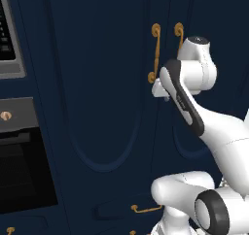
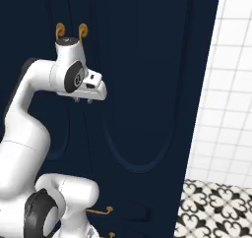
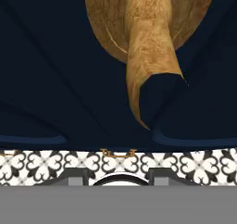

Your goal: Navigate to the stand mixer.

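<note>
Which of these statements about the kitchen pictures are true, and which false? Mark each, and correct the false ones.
1. The robot faces tall dark navy cabinet doors. True.
2. The cabinet handles are silver. False: they are brass-coloured.
3. An oven stands to the left of the cabinets. True.
4. The wall on the right is bare brick. False: it has white tiles.
5. The floor is patterned black and white. True.

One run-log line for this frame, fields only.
target: stand mixer, not reached | facing: navy cabinet doors with brass handles | left: oven | right: white tiled wall | gripper: near handle, holding nothing
</note>
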Robot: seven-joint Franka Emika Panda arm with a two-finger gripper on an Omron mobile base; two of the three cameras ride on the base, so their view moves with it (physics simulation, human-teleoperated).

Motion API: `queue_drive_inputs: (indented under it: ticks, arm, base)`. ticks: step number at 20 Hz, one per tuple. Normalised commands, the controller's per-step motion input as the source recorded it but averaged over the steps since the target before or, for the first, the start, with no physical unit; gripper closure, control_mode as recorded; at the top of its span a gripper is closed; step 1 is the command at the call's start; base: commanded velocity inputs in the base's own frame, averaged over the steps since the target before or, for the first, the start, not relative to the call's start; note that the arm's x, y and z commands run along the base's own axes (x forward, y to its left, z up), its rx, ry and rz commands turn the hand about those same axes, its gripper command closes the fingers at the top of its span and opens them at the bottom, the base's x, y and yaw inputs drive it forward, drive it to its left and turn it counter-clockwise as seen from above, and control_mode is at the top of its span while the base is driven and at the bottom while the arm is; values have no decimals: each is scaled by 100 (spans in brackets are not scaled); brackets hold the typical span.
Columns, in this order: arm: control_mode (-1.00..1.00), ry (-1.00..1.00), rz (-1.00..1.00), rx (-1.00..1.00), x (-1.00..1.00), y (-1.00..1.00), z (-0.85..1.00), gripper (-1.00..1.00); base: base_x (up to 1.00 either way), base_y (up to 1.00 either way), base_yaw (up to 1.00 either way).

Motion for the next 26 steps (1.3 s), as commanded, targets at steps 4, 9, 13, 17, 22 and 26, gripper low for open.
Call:
queue_drive_inputs:
  ticks: [4, 9, 13, 17, 22, 26]
  arm:
    - [-100, 0, 0, 0, -64, -3, -8, -100]
    - [-100, 0, 0, 0, -99, -4, -18, -100]
    - [-100, 0, 0, -2, -80, 0, -44, -100]
    - [100, 0, 6, -4, -48, 1, -45, -100]
    - [100, 0, 0, 0, 0, 0, 0, -100]
    - [100, 0, 0, 0, 0, 0, 0, -100]
  base:
    - [0, 0, 0]
    - [0, 0, 0]
    - [0, 0, 0]
    - [-13, 0, 5]
    - [-33, 0, 47]
    - [-2, 0, 77]
